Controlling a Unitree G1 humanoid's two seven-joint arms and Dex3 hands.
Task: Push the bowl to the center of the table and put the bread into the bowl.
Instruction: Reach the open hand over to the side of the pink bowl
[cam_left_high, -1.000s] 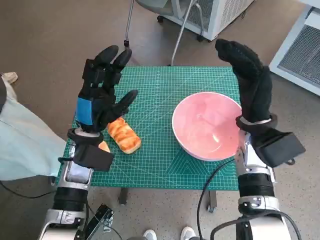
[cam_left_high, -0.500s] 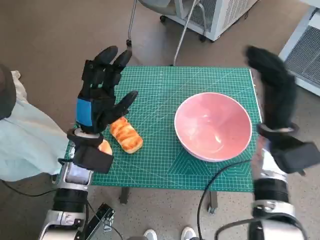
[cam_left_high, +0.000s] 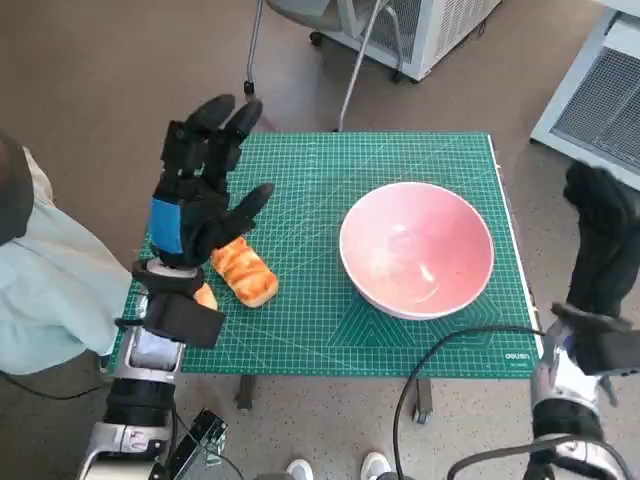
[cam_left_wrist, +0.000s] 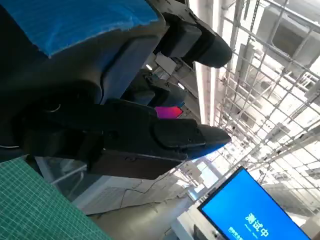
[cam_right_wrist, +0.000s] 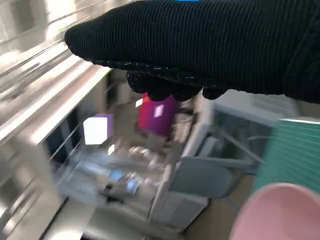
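The pink bowl (cam_left_high: 417, 249) sits right of the table's (cam_left_high: 330, 340) middle, so it needs a shove leftward. The right hand (cam_left_high: 605, 240) is nearer, raised upright just off the table's right edge, empty. The bread (cam_left_high: 245, 272) lies diagonally under the left hand (cam_left_high: 200, 190), fingers spread, holding nothing.

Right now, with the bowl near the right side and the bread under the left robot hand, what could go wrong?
The right robot hand is off the table's right edge, apart from the pink bowl; a sweep back in might strike the rim and tip it.
The bread lies partly under the open left robot hand, near the green mat's left edge; a clumsy grab could nudge it off.
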